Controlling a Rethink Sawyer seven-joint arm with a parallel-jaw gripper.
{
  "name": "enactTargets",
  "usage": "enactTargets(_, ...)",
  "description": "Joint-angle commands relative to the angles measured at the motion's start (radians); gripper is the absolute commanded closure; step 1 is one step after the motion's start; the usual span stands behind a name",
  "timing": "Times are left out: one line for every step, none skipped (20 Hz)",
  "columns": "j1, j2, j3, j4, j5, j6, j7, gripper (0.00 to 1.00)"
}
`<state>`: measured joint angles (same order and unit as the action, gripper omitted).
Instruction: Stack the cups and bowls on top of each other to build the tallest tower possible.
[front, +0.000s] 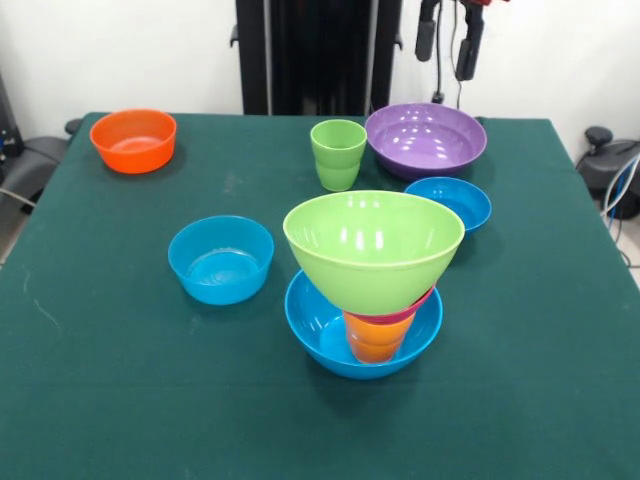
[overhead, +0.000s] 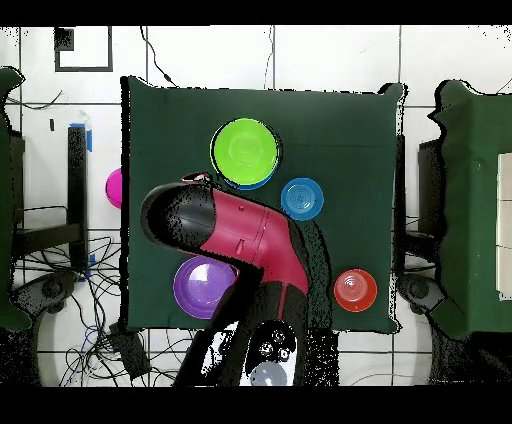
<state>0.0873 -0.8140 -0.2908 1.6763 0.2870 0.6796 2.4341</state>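
Note:
A tower stands near the table's middle front: a large blue bowl (front: 325, 340) holds an orange-yellow cup (front: 375, 342). On the cup sits a small pink-red bowl (front: 408, 310), and on that a large lime green bowl (front: 373, 245), which also shows in the overhead view (overhead: 245, 152). A light green cup (front: 338, 153) stands upright beside the wide purple bowl (front: 425, 138). Small blue bowls sit at the right (front: 450, 202) and left (front: 220, 260). A small orange bowl (front: 133, 140) sits far left. My gripper (front: 447, 42) hangs open and empty, high above the purple bowl.
The green table cloth (front: 100, 380) ends at the edges on all sides. The black pedestal (front: 318, 55) stands behind the table. In the overhead view the red and black arm (overhead: 250, 235) covers the table's middle. Equipment and cables lie around the table.

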Motion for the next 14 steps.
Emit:
enactTargets(0.014,0.011,-0.01,-0.063,-0.055,0.172,0.132,0.0)
enactTargets(0.011,0.009,-0.007,-0.063,-0.054,0.177,0.125,0.0)
enactTargets(0.008,0.002,-0.002,-0.057,-0.048,0.188,0.119,0.0)
enactTargets(0.01,-0.001,-0.003,-0.053,-0.048,0.186,0.114,0.0)
enactTargets(0.022,-0.011,-0.007,-0.034,-0.049,0.172,0.115,0.0)
enactTargets(0.029,-0.019,-0.01,-0.019,-0.051,0.164,0.113,0.0)
enactTargets(0.036,-0.028,-0.014,-0.004,-0.053,0.157,0.111,0.0)
enactTargets(0.041,-0.035,-0.015,0.01,-0.052,0.149,0.11,0.0)
enactTargets(0.058,-0.052,-0.017,0.045,-0.048,0.13,0.116,0.0)
enactTargets(0.066,-0.061,-0.02,0.059,-0.046,0.128,0.12,0.0)
enactTargets(0.081,-0.08,-0.027,0.082,-0.04,0.135,0.129,0.0)
enactTargets(0.092,-0.091,-0.033,0.094,-0.037,0.14,0.137,0.0)
enactTargets(0.111,-0.105,-0.045,0.105,-0.038,0.148,0.15,0.0)
enactTargets(0.131,-0.119,-0.058,0.116,-0.039,0.155,0.163,0.0)
